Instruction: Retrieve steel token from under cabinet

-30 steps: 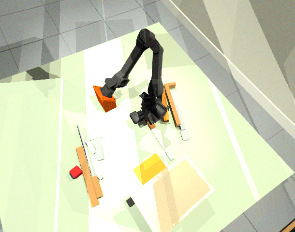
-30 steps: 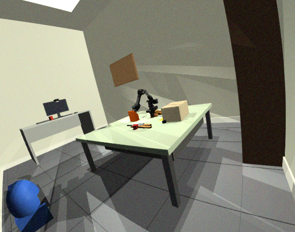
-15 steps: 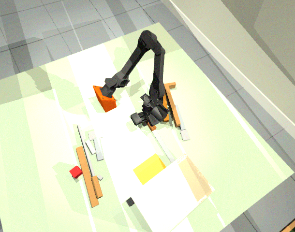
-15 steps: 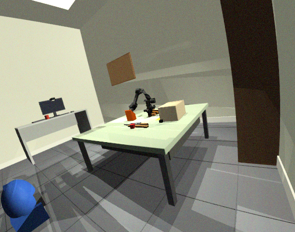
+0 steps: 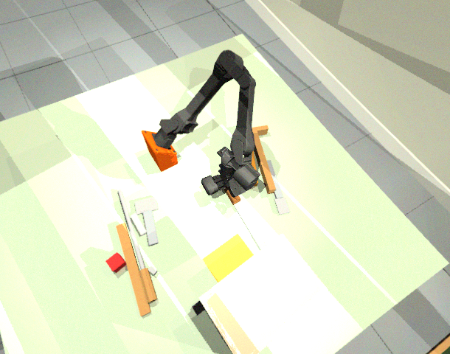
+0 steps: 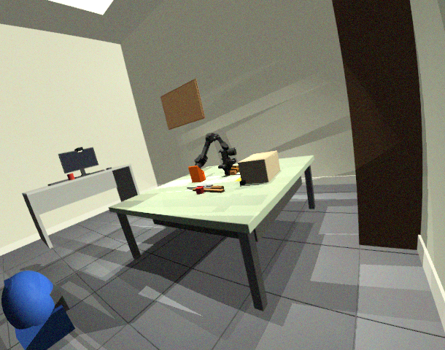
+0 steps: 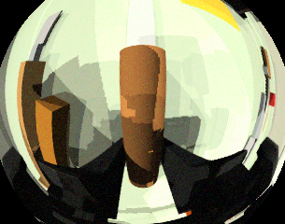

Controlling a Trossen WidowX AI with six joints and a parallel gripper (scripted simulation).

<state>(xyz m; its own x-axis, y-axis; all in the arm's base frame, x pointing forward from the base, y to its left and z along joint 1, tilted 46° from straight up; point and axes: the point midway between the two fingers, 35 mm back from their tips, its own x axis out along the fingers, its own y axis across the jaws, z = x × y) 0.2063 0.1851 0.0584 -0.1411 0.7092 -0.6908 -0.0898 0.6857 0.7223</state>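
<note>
My gripper (image 5: 226, 187) (image 6: 227, 173) (image 7: 141, 141) is shut on the round brown wooden handle (image 5: 234, 198) (image 7: 142, 84) of a long tool. Its thin pale blade (image 5: 248, 229) (image 7: 142, 23) points from the handle toward the cabinet side. The yellow marked area (image 5: 228, 257) (image 7: 219, 11) lies beyond the gripper, beside the blade's far end and in front of the cabinet (image 5: 232, 324) (image 6: 258, 168). The cabinet's top is partly washed out by glare in the top view. The steel token is not visible in any view. Whether the tool touches the table cannot be told.
A long wooden bar (image 5: 263, 161), an orange block (image 7: 45, 131) and a pale-ended tool (image 5: 282, 206) lie to one side of the gripper. On the other side are a wooden bar (image 5: 133, 270), a wooden-handled rod (image 5: 148, 285), pale pieces (image 5: 150, 228) and a red block (image 5: 115, 262) (image 6: 199, 189).
</note>
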